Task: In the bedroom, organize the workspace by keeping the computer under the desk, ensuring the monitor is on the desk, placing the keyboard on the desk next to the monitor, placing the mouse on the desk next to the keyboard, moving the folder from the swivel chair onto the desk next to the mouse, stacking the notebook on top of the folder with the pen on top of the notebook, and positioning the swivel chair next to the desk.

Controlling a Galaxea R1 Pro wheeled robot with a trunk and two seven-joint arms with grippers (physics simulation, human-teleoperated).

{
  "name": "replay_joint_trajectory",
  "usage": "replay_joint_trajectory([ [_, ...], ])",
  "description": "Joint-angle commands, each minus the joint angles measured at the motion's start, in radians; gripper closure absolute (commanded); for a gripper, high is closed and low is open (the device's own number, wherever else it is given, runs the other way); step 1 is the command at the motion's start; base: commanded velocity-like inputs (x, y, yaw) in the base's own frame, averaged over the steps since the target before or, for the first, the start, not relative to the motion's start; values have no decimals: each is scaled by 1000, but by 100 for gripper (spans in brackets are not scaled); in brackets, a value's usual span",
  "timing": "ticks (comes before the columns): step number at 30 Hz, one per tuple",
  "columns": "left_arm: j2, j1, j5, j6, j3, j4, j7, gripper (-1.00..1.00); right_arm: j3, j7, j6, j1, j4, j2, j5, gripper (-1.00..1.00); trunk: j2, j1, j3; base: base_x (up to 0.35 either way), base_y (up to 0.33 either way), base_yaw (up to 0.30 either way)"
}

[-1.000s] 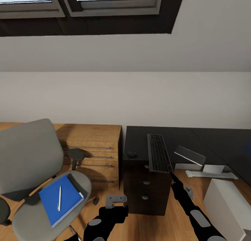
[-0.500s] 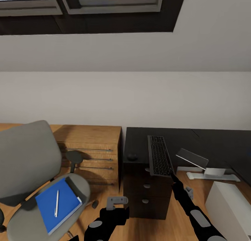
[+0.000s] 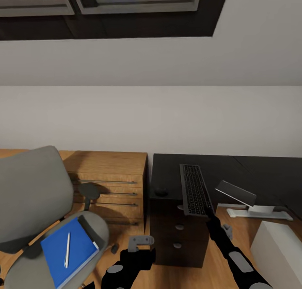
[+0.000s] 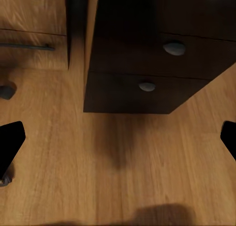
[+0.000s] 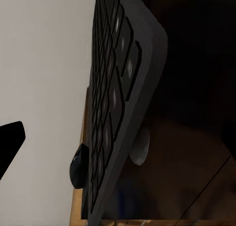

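right gripper (image 3: 208, 214) open at the near end of the keyboard (image 3: 194, 189), which lies lengthwise over the front edge of the desk (image 3: 167, 171), far end reaching toward the grey wall. from the right wrist camera, keyboard (image 5: 115, 103) seen edge-on and close, keys catching light, with the mouse (image 5: 78, 165) small beyond it. mouse (image 3: 160, 192) resting on the desk just left of the keyboard, near the front edge above the drawer unit (image 3: 178, 234) with round knobs. left gripper (image 3: 140, 241) held low over the plank floor in front of that unit, fingers spread wide and empty; from its wrist camera, dark fingertips (image 4: 10, 142) at either side, well apart. folder (image 3: 67, 251) lying on the seat of the swivel chair (image 3: 33, 197), pen (image 3: 67, 249) on top of it. computer (image 3: 279, 251) on the floor at right, beside a tilted grey panel on a white base (image 3: 239, 194). wooden drawer cabinet (image 3: 111, 184) between chair and desk.
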Motion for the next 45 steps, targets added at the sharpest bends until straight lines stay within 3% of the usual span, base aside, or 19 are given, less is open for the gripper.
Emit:
replay_joint_trajectory([
  [1,0,-1,3,3,-2,-1,6,-100,-4,3,10,-1,1,1,-9,-100,-1,0,-1,65,70,0],
  [24,0,-1,3,3,-2,-1,6,-100,-2,3,10,-1,0,-1,-7,-100,-1,0,-1,48,10,0],
  [25,-1,-1,3,3,-2,-1,6,-100,-2,3,10,0,-1,-1,-7,100,-1,0,-1,5,0,0],
  [37,-2,-1,3,5,-3,-1,6,-100,-2,3,8,-1,-4,1,-5,100,-1,0,-1,0,0,0],
  [45,-3,-1,3,5,-3,-1,6,-100,0,4,2,-1,-26,2,-3,100,55,-31,24,0,0,0],
])
